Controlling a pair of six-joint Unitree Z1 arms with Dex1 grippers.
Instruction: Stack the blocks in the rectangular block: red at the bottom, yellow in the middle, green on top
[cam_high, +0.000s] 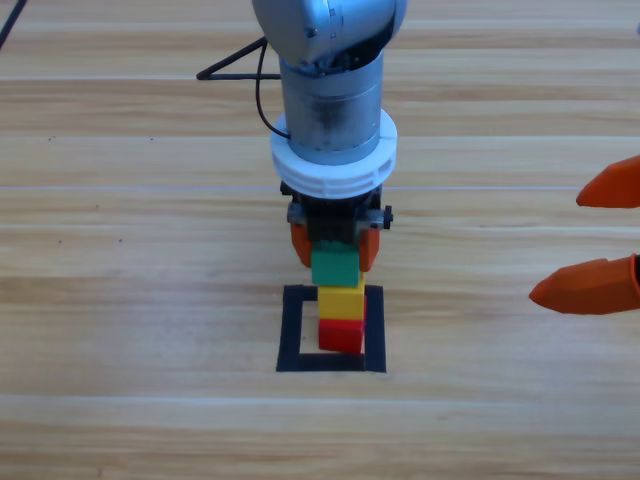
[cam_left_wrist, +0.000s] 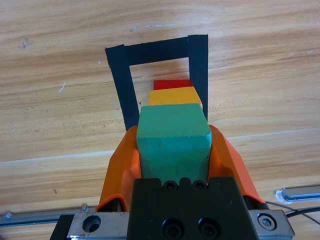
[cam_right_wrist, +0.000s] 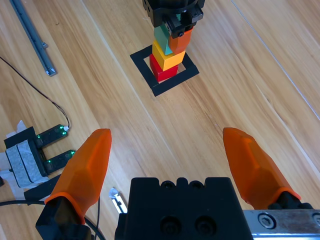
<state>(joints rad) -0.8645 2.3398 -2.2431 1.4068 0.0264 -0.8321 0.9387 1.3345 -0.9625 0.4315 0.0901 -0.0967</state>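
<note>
— Two grey arms were at the wooden desk; which one was working?

— Only the left. Its pincer was closed on the small teal-green cube, holding it over the stack. The right pincer waited at the right edge, jaws apart and empty.

— Where did the stack stand?

— Inside the black tape rectangle, toward its right side: the small yellow cube sat on the small red cube. The green seemed to rest on the yellow, or just above it; I could not tell which.

— How should it have been released?

— I judged it best to settle the green flush and square on the yellow, part the jaws slowly and evenly, then lift straight up, so neither orange jaw nudged the tower.
</note>
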